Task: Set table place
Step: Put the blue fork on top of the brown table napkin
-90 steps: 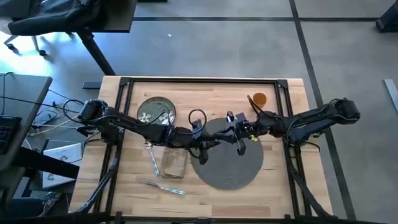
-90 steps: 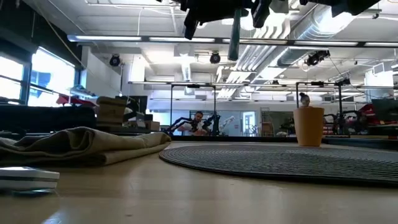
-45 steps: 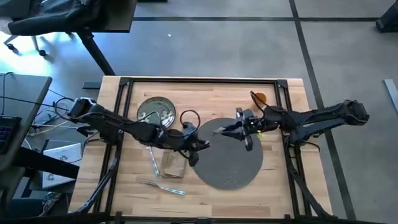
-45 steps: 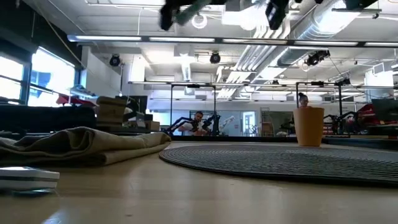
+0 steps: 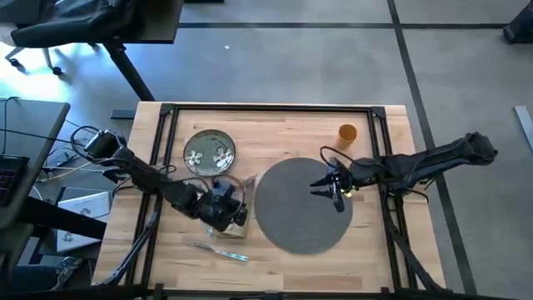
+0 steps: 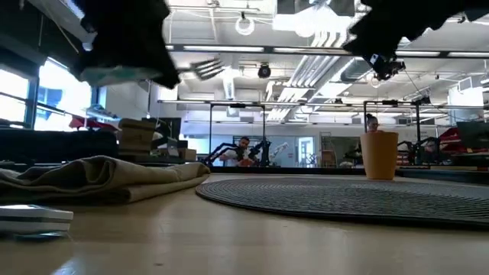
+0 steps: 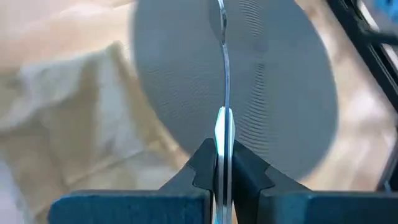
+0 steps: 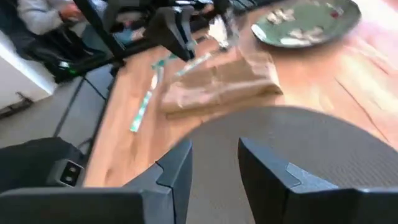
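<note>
High view: wooden table (image 5: 283, 125) on grey floor (image 5: 333, 50), desk (image 5: 25, 133) beside

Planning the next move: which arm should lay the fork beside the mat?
Left. Its gripper is already shut on the fork, above the napkin beside the mat. The right gripper is open and empty over the mat.

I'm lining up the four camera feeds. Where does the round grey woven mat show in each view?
High view: round grey woven mat at table centre, under the right gripper.
Low view: flat dark band across the right half.
Left wrist view: fills the upper middle.
Right wrist view: foreground.
Shared landmark: beige cloth napkin, beside the mat.
</note>
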